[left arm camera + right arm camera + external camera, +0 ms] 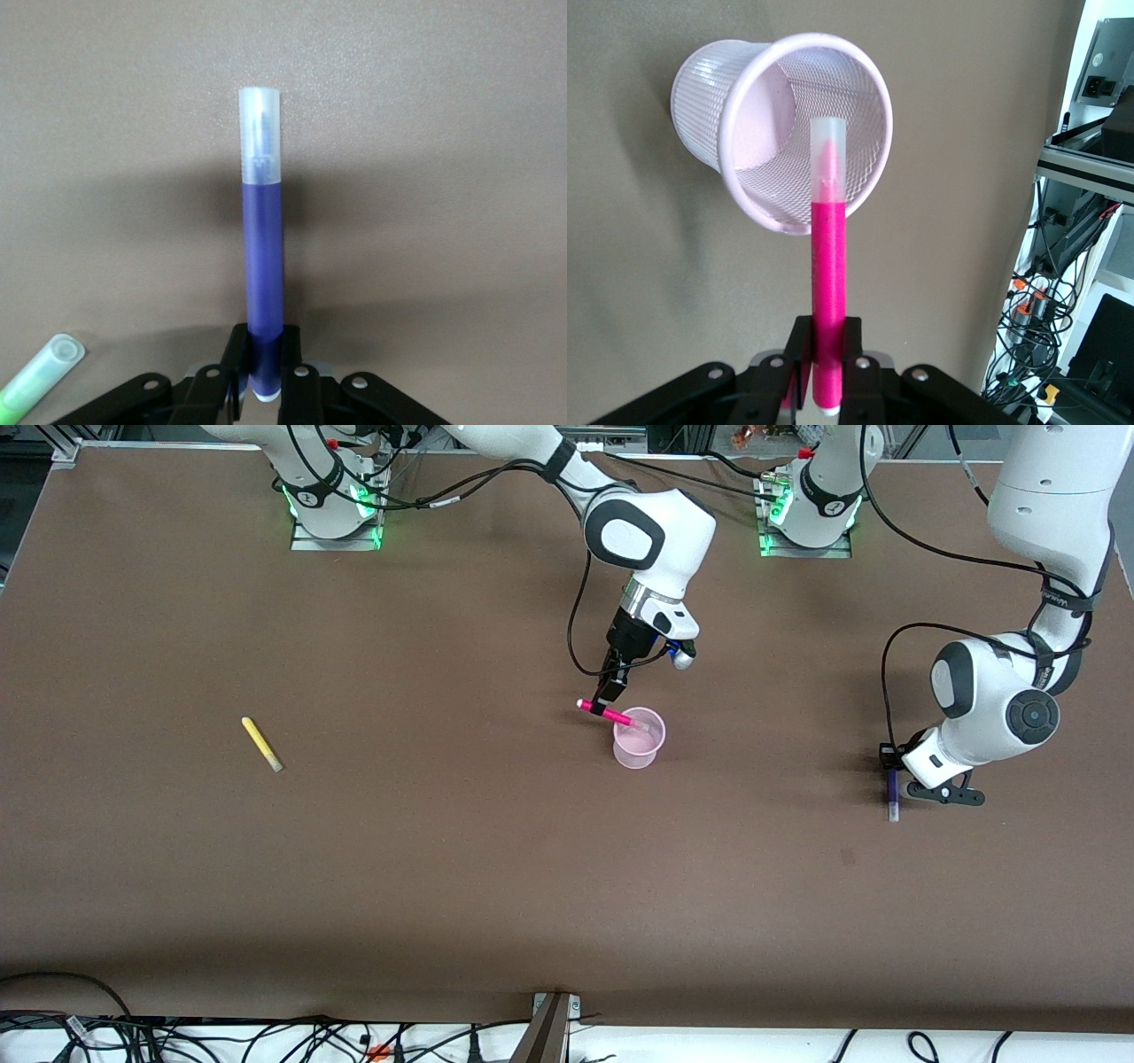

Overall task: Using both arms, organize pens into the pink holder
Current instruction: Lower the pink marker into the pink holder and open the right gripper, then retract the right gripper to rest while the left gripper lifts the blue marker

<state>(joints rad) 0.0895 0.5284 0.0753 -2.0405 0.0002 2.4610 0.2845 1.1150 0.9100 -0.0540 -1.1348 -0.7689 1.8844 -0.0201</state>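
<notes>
The pink holder point(636, 755) stands upright mid-table. My right gripper point(609, 695) is shut on the magenta pink pen point(605, 712), which lies tilted with its pale end over the holder's rim. In the right wrist view the gripper point(831, 354) grips that pen point(829, 257) near its tail, its cap at the mouth of the holder point(700, 97). My left gripper point(889, 762), low at the left arm's end of the table, is shut on the dark purple pen point(892, 795); it also shows in the left wrist view point(263, 257). The yellow pen point(261, 744) lies toward the right arm's end.
The light green pen point(35, 382) lies on the table beside my left gripper point(264, 359); in the front view the left arm hides it. Brown table surface spreads round the holder. Cables lie along the table's near edge.
</notes>
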